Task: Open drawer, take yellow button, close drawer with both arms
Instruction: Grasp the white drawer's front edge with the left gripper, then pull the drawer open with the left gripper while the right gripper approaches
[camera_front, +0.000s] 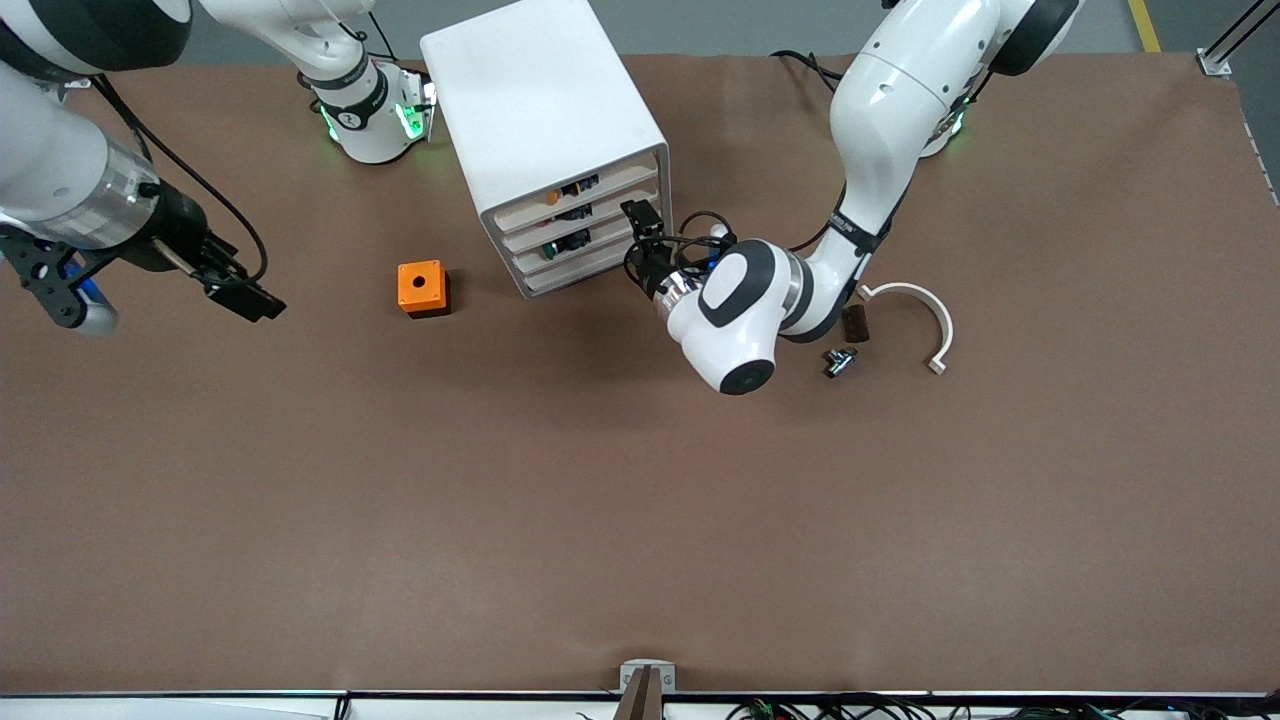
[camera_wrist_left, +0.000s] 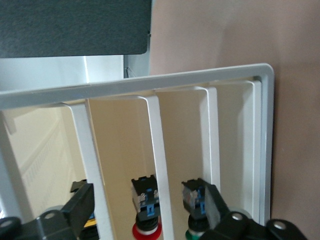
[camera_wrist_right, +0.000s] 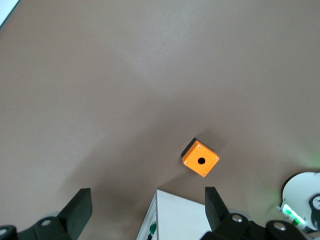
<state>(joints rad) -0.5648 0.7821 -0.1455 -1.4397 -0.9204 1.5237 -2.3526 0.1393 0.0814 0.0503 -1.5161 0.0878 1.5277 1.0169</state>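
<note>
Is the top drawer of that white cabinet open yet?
Shut: the top drawer sits flush with the three below.

Two arms of glossy white rounded shells with black joint bands. Left arm: white elbow cap with a black disc, silver wrist ring, looped black cables, black two-finger end effector. Right arm: translucent grey forearm section, black cable, blue-trimmed bracket, black end effector. Its base bears green lights.
</note>
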